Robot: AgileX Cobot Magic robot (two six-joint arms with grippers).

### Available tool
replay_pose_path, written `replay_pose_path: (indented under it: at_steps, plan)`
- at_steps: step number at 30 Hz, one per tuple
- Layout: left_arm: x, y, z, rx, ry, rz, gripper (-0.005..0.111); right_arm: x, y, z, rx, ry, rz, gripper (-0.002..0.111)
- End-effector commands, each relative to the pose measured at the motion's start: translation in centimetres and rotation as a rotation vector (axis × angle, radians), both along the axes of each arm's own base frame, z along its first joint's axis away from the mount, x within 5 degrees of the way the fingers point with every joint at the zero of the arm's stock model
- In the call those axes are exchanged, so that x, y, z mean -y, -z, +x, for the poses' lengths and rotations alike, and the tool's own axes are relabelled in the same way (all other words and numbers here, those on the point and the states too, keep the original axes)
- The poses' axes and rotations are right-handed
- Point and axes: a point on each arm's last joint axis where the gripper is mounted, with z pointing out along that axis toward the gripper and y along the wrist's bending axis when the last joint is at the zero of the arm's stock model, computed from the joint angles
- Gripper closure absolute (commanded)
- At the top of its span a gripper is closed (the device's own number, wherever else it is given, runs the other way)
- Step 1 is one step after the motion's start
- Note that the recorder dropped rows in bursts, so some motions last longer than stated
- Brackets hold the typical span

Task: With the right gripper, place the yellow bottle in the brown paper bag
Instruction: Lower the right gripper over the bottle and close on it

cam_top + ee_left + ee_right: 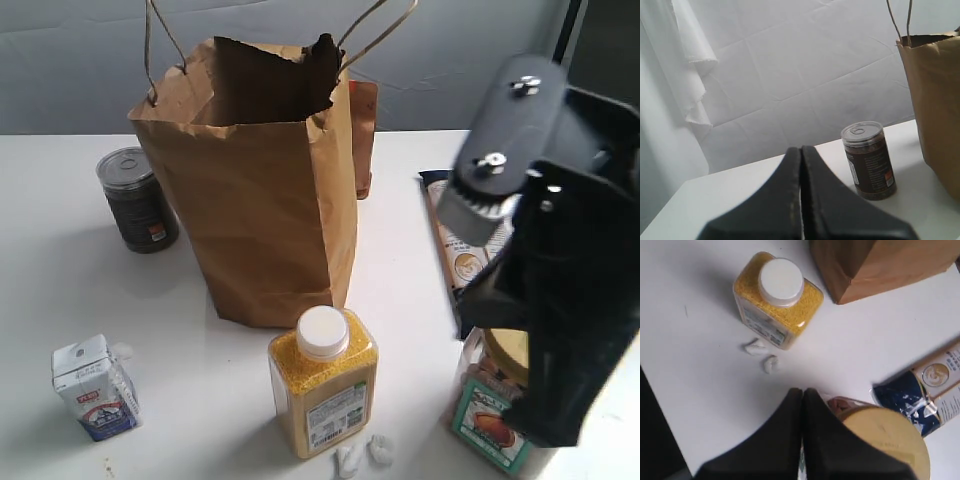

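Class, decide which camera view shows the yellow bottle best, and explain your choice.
The exterior view: the yellow bottle stands whole, with cap, grains and front label visible, near the brown paper bag. The right wrist view sees it from above, mostly cap and shoulders. The left wrist view misses it.

White table (420, 300) bearing an upright brown paper bag (265, 200) at centre, yellow bottle (322, 385) just in front, dark tin can (138, 200) and small carton (95, 388) at left, white scraps (362, 455) beside the bottle, tan-lidded jar (490, 420) and blue packet (455, 235) at right.
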Motion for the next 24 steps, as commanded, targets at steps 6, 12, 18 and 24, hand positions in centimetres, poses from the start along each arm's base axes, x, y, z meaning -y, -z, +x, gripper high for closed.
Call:
replay_pose_path:
  at_steps: [6,12,18,24]
  plan:
    - [0.0,0.1,0.0,0.001,0.005,-0.009,0.107,-6.5,0.4,-0.1,0.011,-0.338,-0.116,0.042]
    - [0.0,0.1,0.0,0.001,0.005,-0.009,0.107,-9.1,1.7,0.9,0.057,-0.438,-0.133,0.012]
    - [0.0,0.1,0.0,0.001,0.005,-0.009,0.107,-10.8,4.1,1.3,0.037,-0.510,-0.173,0.012]
    - [0.0,0.1,0.0,0.001,0.005,-0.009,0.107,-12.5,6.4,2.1,0.062,-0.558,-0.190,0.012]
